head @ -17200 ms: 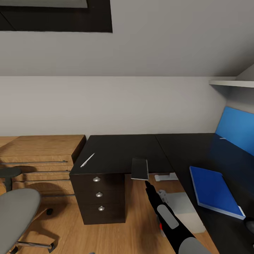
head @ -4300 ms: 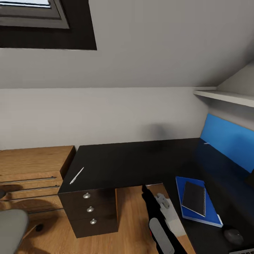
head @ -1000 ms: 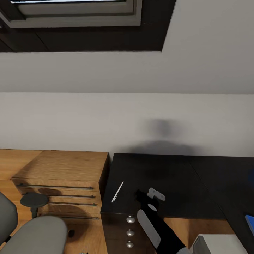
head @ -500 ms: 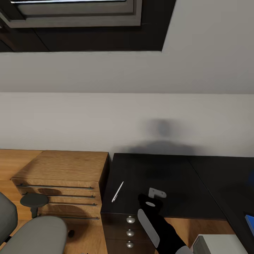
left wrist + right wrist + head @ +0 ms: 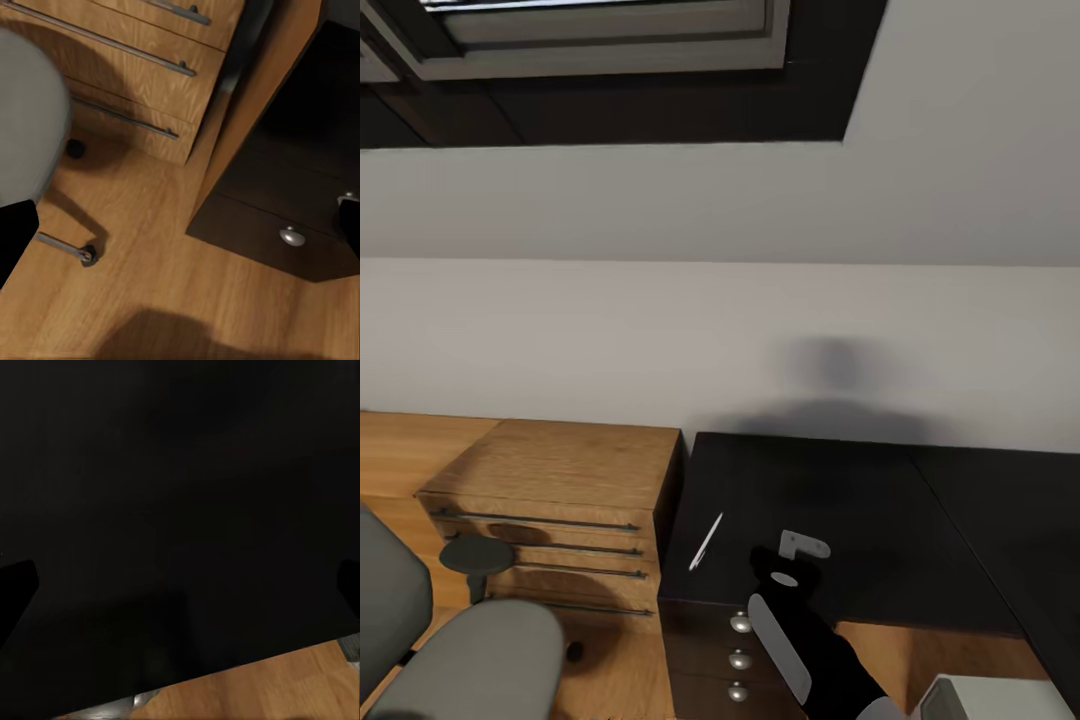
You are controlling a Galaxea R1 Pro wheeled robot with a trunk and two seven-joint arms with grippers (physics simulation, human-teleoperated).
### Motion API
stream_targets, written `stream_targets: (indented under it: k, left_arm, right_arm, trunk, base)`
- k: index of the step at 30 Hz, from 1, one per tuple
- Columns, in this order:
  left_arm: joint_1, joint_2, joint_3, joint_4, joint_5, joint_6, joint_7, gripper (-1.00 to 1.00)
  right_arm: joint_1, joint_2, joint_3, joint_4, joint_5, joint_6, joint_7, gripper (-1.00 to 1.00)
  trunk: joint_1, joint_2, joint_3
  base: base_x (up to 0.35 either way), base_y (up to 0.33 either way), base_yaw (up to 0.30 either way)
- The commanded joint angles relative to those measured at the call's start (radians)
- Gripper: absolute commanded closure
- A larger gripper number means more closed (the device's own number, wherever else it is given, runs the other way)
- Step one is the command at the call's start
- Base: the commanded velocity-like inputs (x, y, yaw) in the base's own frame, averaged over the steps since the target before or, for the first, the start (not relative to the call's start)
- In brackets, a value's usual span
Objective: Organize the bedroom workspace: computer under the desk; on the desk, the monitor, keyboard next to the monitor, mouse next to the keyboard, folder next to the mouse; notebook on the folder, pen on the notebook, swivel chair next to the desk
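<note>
Hovering still over the desk (image 5: 860,500), right end effector (image 5: 803,546) spread apart, empty; pen (image 5: 706,541) beside it, view shifted slightly.

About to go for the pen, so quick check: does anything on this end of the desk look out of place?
Only the pen itself: it lies loose and diagonal near the desk's left edge, above the drawers, away from any notebook. Nothing looks spilled or damaged.

White pen (image 5: 706,541) lies flat on the dark desk (image 5: 880,500), near its edge.
</note>
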Motion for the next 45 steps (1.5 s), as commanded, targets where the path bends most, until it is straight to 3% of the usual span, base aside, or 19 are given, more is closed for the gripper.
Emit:
stream_targets:
  k: [1,8,23,31,45]
  left_arm:
    - [-0.001,0.0,-0.002,0.005,0.009,-0.007,0.002,-1.0]
    - [-0.001,-0.019,-0.002,0.031,0.008,-0.007,0.002,-1.0]
    - [-0.001,-0.023,-0.004,0.054,0.007,-0.005,0.003,-1.0]
    - [-0.001,-0.058,0.005,0.08,0.006,-0.004,0.004,-1.0]
    - [-0.001,-0.062,0.005,0.083,0.005,-0.005,0.005,-1.0]
  right_arm:
    - [-0.001,0.0,0.002,-0.001,-0.003,0.006,-0.006,-1.0]
    - [-0.001,0.0,0.017,-0.001,-0.003,0.006,-0.006,-1.0]
    - [-0.001,0.0,0.033,0.001,-0.003,0.006,-0.005,-1.0]
    - [-0.001,0.0,0.074,0.002,-0.003,-0.011,-0.005,-1.0]
    - [-0.001,0.0,0.08,0.002,-0.003,-0.02,-0.003,-1.0]
  trunk:
    - [0.0,-0.001,-0.002]
    - [0.0,-0.001,-0.008]
    - [0.0,-0.001,-0.02]
    - [0.0,-0.001,-0.026]
    - [0.0,-0.001,-0.035]
  base:
    - [0.0,0.0,0.231]
    - [0.0,0.0,0.235]
    - [0.0,0.0,0.236]
    - [0.0,0.0,0.236]
    - [0.0,0.0,0.183]
